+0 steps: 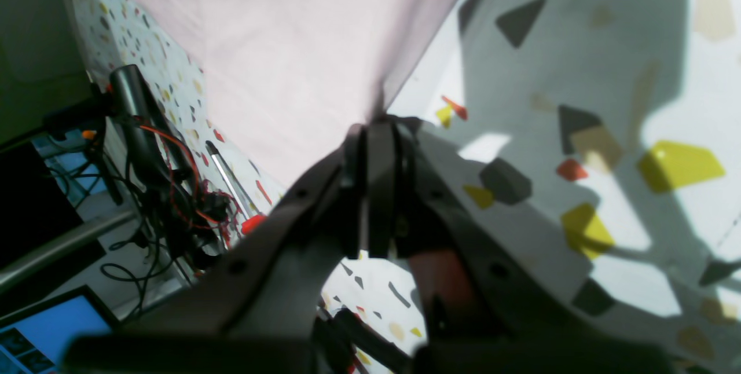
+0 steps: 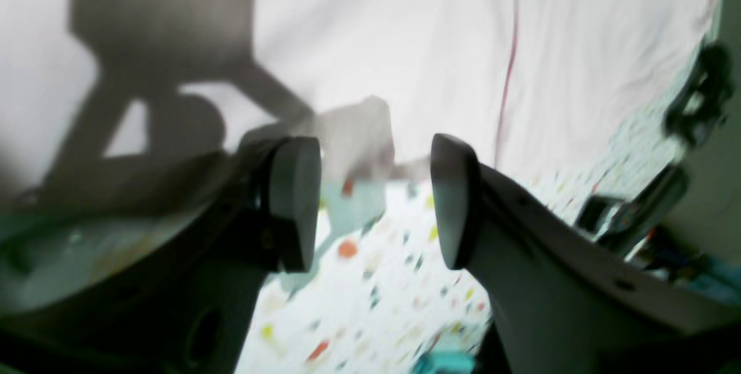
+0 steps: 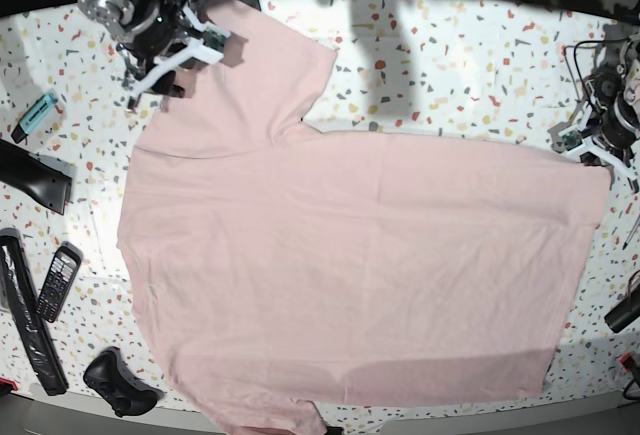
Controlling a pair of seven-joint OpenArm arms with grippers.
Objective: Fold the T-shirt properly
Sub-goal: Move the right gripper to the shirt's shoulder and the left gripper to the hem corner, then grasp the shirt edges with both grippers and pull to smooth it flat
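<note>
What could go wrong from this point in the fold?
The left claw is shut on the T-shirt hem corner, while the right claw is open at the sleeve. Pulling from one side alone could drag or skew the shirt. The lower sleeve lies at the table edge and might slip off.

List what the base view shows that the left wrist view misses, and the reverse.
Only the base view shows the whole T-shirt spread plain side up on the speckled table, the right gripper open at a sleeve, and a remote near the table's edge.

Only the left wrist view shows, close up, the left gripper shut on the shirt's corner, with a monitor below the table.

Both show the pink fabric, the table and the left gripper at the shirt's corner.
</note>
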